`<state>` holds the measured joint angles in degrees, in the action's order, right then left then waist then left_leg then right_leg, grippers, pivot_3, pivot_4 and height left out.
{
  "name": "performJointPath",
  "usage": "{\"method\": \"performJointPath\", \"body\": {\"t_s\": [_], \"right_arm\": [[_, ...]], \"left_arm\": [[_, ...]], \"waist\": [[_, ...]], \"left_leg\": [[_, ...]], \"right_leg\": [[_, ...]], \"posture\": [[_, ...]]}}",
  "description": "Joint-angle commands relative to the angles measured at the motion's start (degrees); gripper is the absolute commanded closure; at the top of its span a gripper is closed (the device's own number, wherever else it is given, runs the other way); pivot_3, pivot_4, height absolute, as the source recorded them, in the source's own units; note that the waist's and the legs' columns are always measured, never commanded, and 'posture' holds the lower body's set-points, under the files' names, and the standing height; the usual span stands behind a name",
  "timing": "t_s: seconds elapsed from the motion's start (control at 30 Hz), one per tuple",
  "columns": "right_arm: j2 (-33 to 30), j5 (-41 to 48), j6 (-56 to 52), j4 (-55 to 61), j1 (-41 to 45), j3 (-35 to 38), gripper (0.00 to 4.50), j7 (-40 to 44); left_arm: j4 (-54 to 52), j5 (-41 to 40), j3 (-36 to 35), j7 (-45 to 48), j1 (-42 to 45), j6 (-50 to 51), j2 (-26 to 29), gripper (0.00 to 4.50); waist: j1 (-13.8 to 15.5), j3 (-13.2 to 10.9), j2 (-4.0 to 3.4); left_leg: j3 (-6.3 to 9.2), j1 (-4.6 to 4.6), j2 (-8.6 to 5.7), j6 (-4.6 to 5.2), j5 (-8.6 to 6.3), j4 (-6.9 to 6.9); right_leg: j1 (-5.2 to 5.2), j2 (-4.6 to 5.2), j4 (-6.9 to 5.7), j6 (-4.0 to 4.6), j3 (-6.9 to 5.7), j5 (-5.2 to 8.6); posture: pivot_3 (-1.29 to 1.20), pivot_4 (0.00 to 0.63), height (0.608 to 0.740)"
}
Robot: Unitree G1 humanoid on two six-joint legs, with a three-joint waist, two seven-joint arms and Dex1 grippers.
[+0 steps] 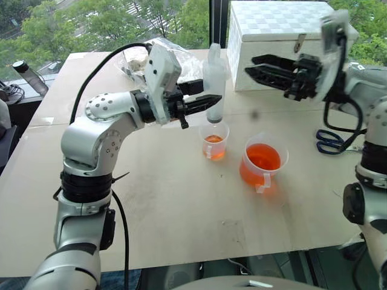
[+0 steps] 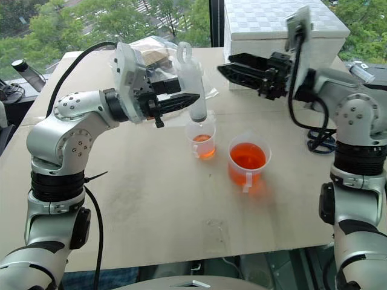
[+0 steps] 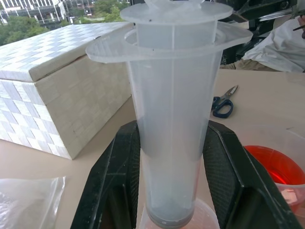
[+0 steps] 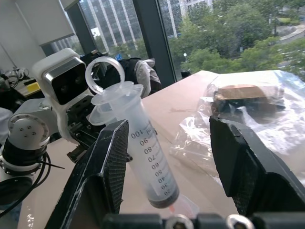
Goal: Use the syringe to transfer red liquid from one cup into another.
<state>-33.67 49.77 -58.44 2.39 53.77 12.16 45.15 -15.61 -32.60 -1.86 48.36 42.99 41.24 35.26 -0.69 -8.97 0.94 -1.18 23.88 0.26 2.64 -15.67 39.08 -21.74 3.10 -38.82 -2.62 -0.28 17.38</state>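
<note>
My left gripper (image 1: 211,96) is shut on the barrel of the syringe (image 1: 214,84) and holds it upright, tip down, just above the small narrow cup (image 1: 214,142), which holds a layer of red liquid (image 1: 213,139). The plunger sits pushed in, its dark seal low in the barrel (image 3: 167,217), and the barrel looks clear. The wider handled beaker (image 1: 262,164) with more red liquid stands just right of the small cup. My right gripper (image 1: 250,65) is open and empty, level with the syringe's top and off to its right, in front of the white box.
A white woven box (image 1: 272,36) stands at the back right. Blue-handled scissors (image 1: 329,142) lie at the right edge of the table. A crumpled plastic bag (image 1: 136,60) lies behind my left arm. A bottle (image 1: 29,77) stands on the far left.
</note>
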Motion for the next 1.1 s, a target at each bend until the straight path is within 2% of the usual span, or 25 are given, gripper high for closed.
{"method": "performJointPath", "body": {"t_s": [0.03, 0.27, 0.43, 0.6, 0.67, 0.73, 0.8, 0.83, 0.97, 1.0, 1.07, 1.1], "right_arm": [[-4.5, 0.4, 0.7, 0.0, -2.8, 4.3, 1.66, 0.7], [-14.6, 0.3, -0.6, 0.5, -13.3, 8.5, 1.66, 2.8], [-19.9, -0.7, -0.8, 1.8, -22.0, 8.9, 1.66, 5.4], [-26.2, -1.0, 1.0, 8.6, -37.8, 8.5, 1.66, 14.9], [-25.4, -1.0, 2.9, 11.5, -43.9, 9.6, 1.66, 16.8], [-23.2, -5.0, 8.6, 12.9, -48.9, 9.5, 1.66, 16.3], [-19.1, -9.6, 17.0, 13.3, -54.4, 9.3, 1.6, 15.5], [-17.2, -11.5, 20.9, 13.2, -57.0, 9.1, 1.6, 15.4], [-12.7, -16.6, 29.3, 11.5, -61.3, 8.7, 1.6, 14.0], [-11.8, -17.6, 31.1, 11.0, -61.5, 8.6, 1.6, 13.4], [-10.2, -18.1, 33.1, 10.3, -61.3, 8.6, 1.6, 12.7], [-9.1, -18.4, 34.1, 9.8, -60.9, 9.0, 1.35, 11.8]], "left_arm": [[-3.5, -3.1, -5.4, -1.6, 1.8, 4.1, 4.0, 3.11], [-2.8, -11.8, -15.0, -2.3, -1.9, 23.5, 18.4, 3.11], [-0.2, -10.2, -15.1, -2.4, -9.5, 28.4, 25.4, 3.11], [4.2, -7.6, -13.2, -5.3, -15.8, 28.4, 23.6, 3.11], [5.5, -5.5, -10.2, -6.1, -17.4, 26.9, 22.6, 3.11], [6.5, -4.7, -8.3, -6.6, -18.0, 26.0, 20.9, 3.11], [7.6, -2.0, -5.6, -7.7, -18.1, 23.5, 20.2, 2.17], [8.1, -1.8, -5.5, -7.9, -18.0, 23.1, 19.6, 1.85], [9.1, 0.3, -5.7, -8.2, -18.6, 20.1, 18.8, 0.22], [9.2, 0.4, -6.2, -8.4, -18.8, 20.1, 18.7, 0.07], [8.6, 2.5, -7.5, -7.9, -20.2, 14.3, 19.0, 0.07], [7.8, 2.6, -9.6, -7.2, -20.8, 10.6, 18.6, 0.02]], "waist": [[0.0, 0.0, 0.01], [-0.2, 0.0, 0.0], [0.0, 0.0, 0.0], [0.8, 0.0, 0.0], [0.6, -0.1, 0.05], [0.6, -0.1, 0.09], [1.0, 0.2, 0.12], [1.0, 0.2, 0.07], [0.8, 0.1, 0.1], [0.7, 0.1, 0.1], [0.6, 0.1, 0.09], [0.6, 0.1, 0.09]], "left_leg": [[0.0, 0.0, 0.0, 0.0, 0.0, 0.0], [-0.04, -0.03, 0.01, 0.0, 0.0, -0.18], [-0.04, -0.07, 0.01, 0.0, 0.0, -0.19], [-0.01, -0.05, 0.02, 0.0, 0.0, -0.19], [-0.01, -0.07, 0.02, 0.01, -0.01, -0.19], [-0.04, -0.11, 0.02, 0.01, -0.01, -0.18], [-0.02, -0.12, 0.03, -0.01, -0.01, -0.23], [-0.07, -0.17, 0.03, -0.01, -0.01, -0.25], [-0.11, -0.14, 0.03, -0.02, -0.01, -0.25], [-0.11, -0.15, 0.03, -0.02, 0.0, -0.23], [-0.12, -0.2, 0.02, -0.02, -0.01, -0.19], [-0.11, -0.21, 0.02, -0.02, 0.0, -0.19]], "right_leg": [[0.0, 0.0, 0.0, 0.0, 0.0, 0.0], [-0.01, 0.01, 0.03, 0.0, 0.06, 0.0], [0.0, 0.01, 0.19, 0.0, 0.04, 0.01], [0.01, 0.04, 0.27, 0.01, 0.02, 0.01], [0.02, 0.03, 0.26, 0.01, 0.03, 0.01], [0.03, 0.04, 0.24, 0.01, 0.08, 0.0], [0.05, 0.04, 0.28, 0.01, 0.08, 0.01], [0.07, 0.03, 0.28, 0.01, 0.12, 0.01], [-0.01, 0.0, 0.22, 0.01, 0.18, 0.01], [0.0, 0.0, 0.21, 0.01, 0.17, 0.01], [0.02, 0.03, 0.17, 0.01, 0.2, 0.01], [0.02, 0.03, 0.15, 0.01, 0.19, 0.0]], "posture": [[0.0, 0.15, 0.74], [0.0, 0.15, 0.74], [0.0, 0.15, 0.74], [0.0, 0.15, 0.74], [0.0, 0.15, 0.74], [0.0, 0.15, 0.74], [0.0, 0.15, 0.74], [0.0, 0.15, 0.74], [0.0, 0.15, 0.74], [0.0, 0.15, 0.74], [0.0, 0.15, 0.74], [0.0, 0.15, 0.74]]}}
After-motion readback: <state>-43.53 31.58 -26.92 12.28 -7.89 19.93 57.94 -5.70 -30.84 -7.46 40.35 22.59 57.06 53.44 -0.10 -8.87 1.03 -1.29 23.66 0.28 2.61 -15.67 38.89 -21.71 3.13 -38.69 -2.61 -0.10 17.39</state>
